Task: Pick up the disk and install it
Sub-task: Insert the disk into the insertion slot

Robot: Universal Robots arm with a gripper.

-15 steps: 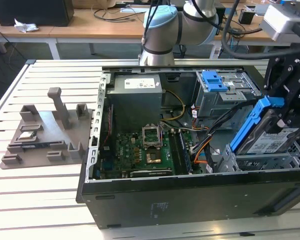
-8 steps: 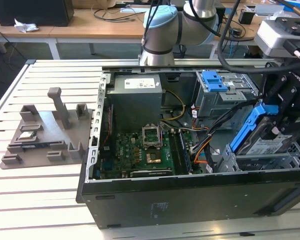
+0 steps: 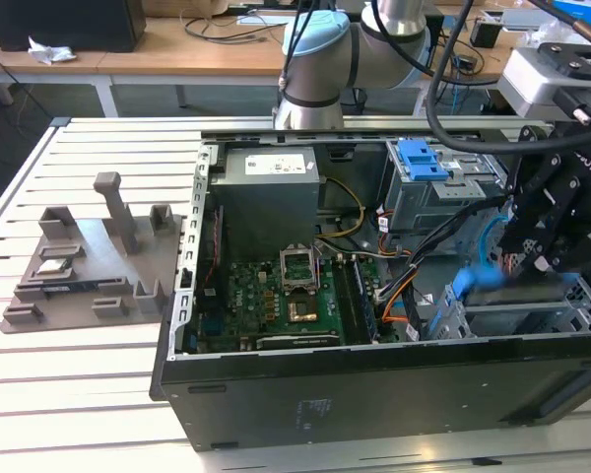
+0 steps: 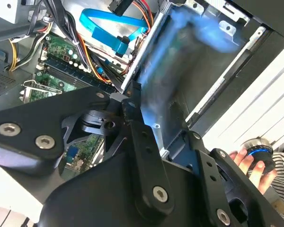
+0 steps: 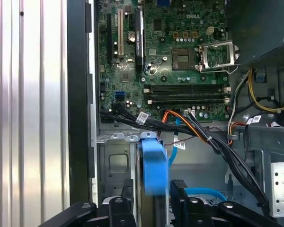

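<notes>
in the first wrist view my hand [image 5: 153,191] was open around the disk [image 5: 154,163], its blue caddy edge between the black fingers [image 5: 123,213]. in the exterior view the disk was at the lower right of the frame, right at the metal drive cage [image 3: 492,320] in the corner of the open computer case [image 3: 374,394] lying on the slatted bench [image 3: 69,374]. i could not tell whether it touched the cage.
</notes>
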